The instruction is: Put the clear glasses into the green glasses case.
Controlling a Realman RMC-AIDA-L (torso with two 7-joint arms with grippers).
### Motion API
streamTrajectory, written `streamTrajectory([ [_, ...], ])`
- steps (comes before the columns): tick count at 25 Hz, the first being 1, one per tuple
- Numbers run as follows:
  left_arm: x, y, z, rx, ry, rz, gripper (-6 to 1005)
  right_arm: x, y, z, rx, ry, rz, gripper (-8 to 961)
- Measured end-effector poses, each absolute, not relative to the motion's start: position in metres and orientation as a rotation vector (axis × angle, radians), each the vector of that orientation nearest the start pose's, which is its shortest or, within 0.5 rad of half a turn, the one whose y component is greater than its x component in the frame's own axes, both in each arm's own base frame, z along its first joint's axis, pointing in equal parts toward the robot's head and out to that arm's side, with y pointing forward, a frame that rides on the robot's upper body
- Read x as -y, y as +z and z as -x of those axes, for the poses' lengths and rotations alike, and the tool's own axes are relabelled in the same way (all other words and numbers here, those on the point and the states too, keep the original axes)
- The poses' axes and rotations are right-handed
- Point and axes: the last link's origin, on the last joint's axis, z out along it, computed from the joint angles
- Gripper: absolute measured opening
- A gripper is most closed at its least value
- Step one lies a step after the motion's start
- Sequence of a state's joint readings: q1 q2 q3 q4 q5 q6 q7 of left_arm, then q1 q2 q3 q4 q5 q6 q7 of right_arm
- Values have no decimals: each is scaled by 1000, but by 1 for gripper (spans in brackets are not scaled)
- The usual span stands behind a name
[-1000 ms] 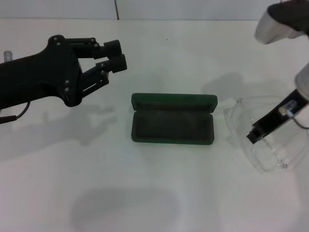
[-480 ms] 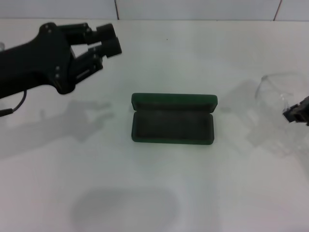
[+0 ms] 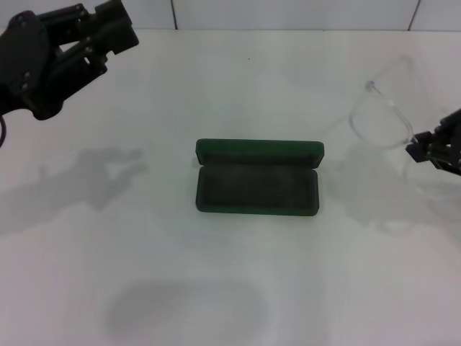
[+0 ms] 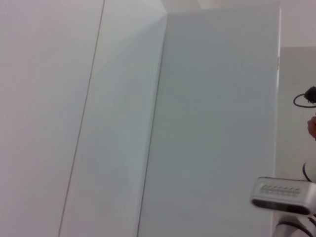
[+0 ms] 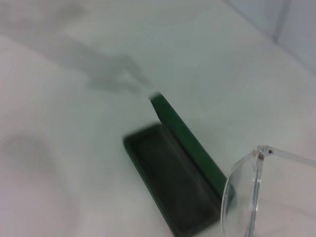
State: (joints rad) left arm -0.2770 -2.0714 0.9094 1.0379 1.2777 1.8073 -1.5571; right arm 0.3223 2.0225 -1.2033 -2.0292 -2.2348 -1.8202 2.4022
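Holding the clear glasses (image 3: 385, 115) up in the air, our right gripper (image 3: 426, 153) sits to the right of the green glasses case (image 3: 258, 177), well apart from it. The case lies open on the white counter (image 3: 230, 274), its lid standing up at the back and its dark inside bare.

We think a few things could go wrong from here. The glasses are smooth and see-through, and we seem to hold them only by one edge, so they could slip or swing if we move fast. The case is only a little longer than the glasses, so if they come down crooked, an arm or a corner could catch on the rim. A bump could also push the light case along the counter.

Our right fingers look closed on the glasses frame, though we see only their dark tips. Our left gripper (image 3: 108, 29) is up high, far to the left of the case, fingers close together and holding nothing.
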Motion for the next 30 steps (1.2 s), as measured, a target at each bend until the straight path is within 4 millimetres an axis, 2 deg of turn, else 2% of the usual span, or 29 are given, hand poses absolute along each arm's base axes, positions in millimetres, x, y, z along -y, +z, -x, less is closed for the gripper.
streamTrajectory([
  [2, -285, 92, 201, 310, -1412, 2507, 232, -272, 104, -133, -368, -52, 2720, 61],
  [3, -285, 92, 201, 312, -1416, 2507, 232, -265, 107, -131, -242, 23, 2758, 61],
  [4, -285, 93, 201, 315, -1420, 2505, 232, -265, 107, -131, -242, 23, 2758, 61],
  [10, -287, 93, 199, 340, -1437, 2506, 230, -244, 109, -124, 97, 251, 2841, 58],
  [15, -288, 96, 198, 361, -1452, 2507, 229, -235, 107, -127, 315, 476, 2869, 58],
  [17, -289, 96, 196, 370, -1465, 2511, 229, -234, 106, -134, 414, 625, 2864, 58],
  [19, -291, 96, 191, 366, -1477, 2527, 229, -234, 105, -140, 468, 727, 2838, 58],
  [24, -289, 91, 183, 337, -1516, 2570, 228, -244, 96, -157, 478, 946, 2772, 57],
  [30, -286, 76, 172, 318, -1532, 2654, 226, -250, 78, -162, 470, 1070, 2776, 57],
])
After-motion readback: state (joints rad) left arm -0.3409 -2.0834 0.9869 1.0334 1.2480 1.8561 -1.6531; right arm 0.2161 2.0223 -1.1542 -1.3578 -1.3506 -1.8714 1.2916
